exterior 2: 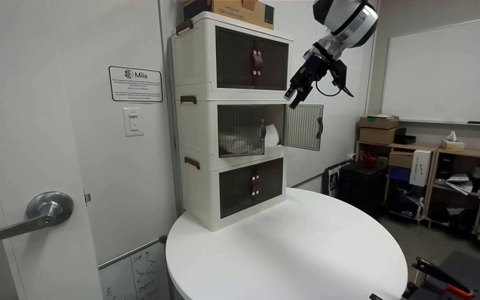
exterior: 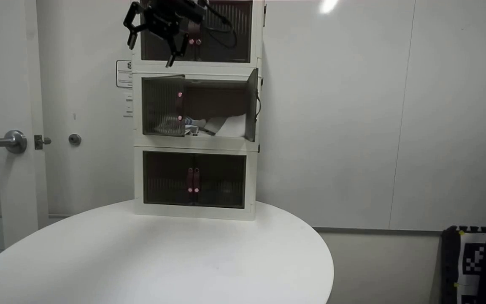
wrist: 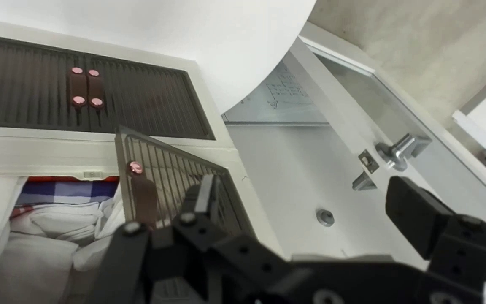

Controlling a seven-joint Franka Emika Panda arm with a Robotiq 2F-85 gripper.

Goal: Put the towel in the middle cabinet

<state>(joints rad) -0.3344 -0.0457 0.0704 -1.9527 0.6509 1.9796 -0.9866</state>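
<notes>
The jointed white, black and silver robot arm (exterior 2: 348,25) is slanting down from above in an exterior view, carrying the black two-fingered gripper (exterior: 150,50), which is pointing downward at a tilt. The gripper is hovering in front of the dark-fronted white top cabinet (exterior: 217,66), its fingers (wrist: 414,215) standing wide apart. Under that cabinet, the white plastic middle cabinet (exterior: 196,142) is standing with its ribbed, smoky translucent doors (exterior: 163,105) open. A folded white towel-like cloth (wrist: 63,219) and a blue-and-white checked cloth (wrist: 66,193) are lying inside; which of them the task means, I cannot tell.
</notes>
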